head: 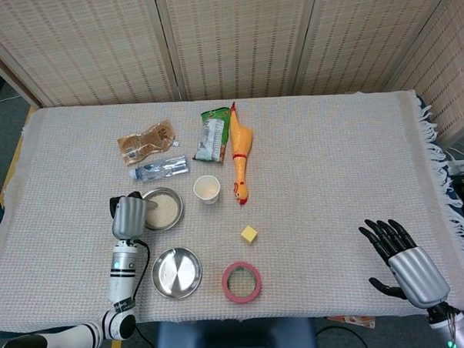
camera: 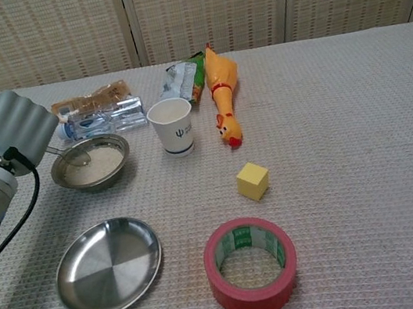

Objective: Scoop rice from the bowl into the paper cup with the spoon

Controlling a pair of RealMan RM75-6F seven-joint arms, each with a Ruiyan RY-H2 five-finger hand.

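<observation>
A steel bowl (head: 165,211) (camera: 97,175) of white rice sits left of centre. Right of it stands a white paper cup (head: 207,189) (camera: 172,127), upright. My left hand (head: 129,215) (camera: 11,124) holds a metal spoon (camera: 72,154) by its handle, and the spoon's head is over the bowl's left rim, at the rice. The handle is mostly hidden by the hand. My right hand (head: 404,260) is at the table's near right edge with its fingers spread, holding nothing, far from the bowl and cup.
An empty steel plate (head: 176,272) (camera: 109,266) lies in front of the bowl. Red tape roll (head: 241,281) (camera: 251,266), yellow cube (head: 249,234) (camera: 252,181), rubber chicken (head: 239,152) (camera: 222,92). A water bottle (head: 160,169), brown pouch (head: 146,141) and green packet (head: 212,134) lie behind the bowl.
</observation>
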